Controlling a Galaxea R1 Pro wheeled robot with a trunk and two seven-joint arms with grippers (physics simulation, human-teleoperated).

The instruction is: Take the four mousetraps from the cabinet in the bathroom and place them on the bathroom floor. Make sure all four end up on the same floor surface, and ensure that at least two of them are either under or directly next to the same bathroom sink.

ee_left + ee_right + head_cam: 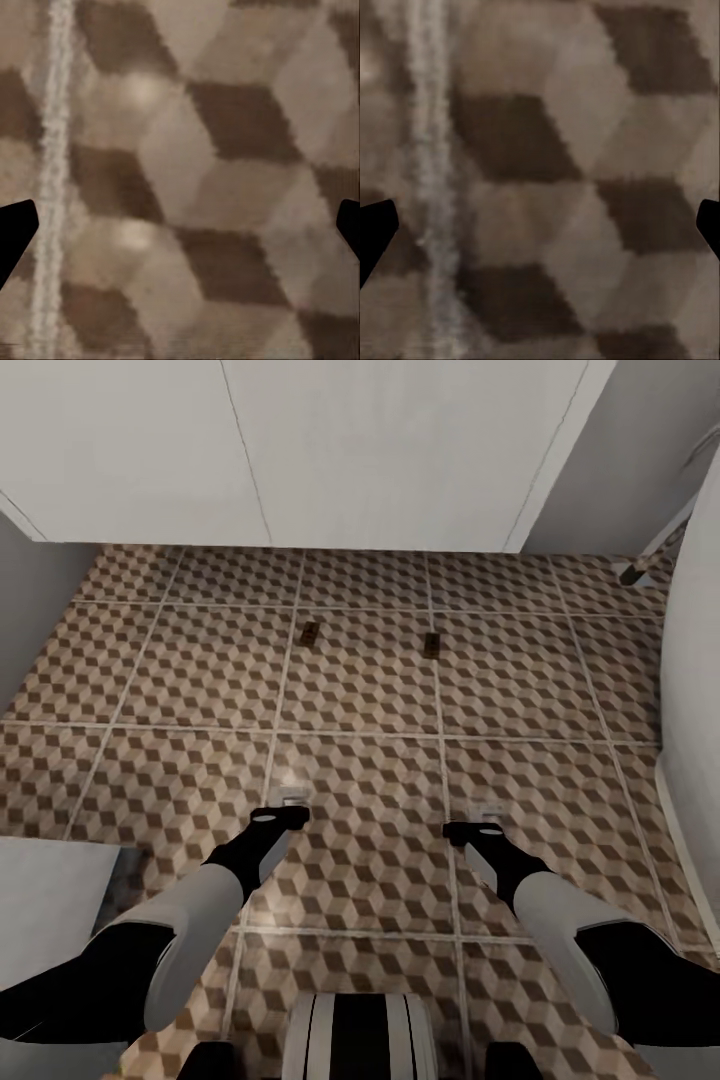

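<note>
Both grippers hang low over the cube-patterned brown, beige and white tiled bathroom floor (360, 690), pointing straight down. The left gripper (281, 812) and the right gripper (470, 826) each have their dark fingertips (15, 232) spread wide at the edges of their wrist views, with nothing between them but tile and a pale grout line (52, 180). Ahead, two small flat brown wooden mousetraps lie on the tiles, one (310, 631) to the left and one (431, 644) to the right, well apart, near a plain white wall-hung panel (300, 450). So I'd judge the job half done: two traps are down, two remain to be fetched from the cabinet.
</note>
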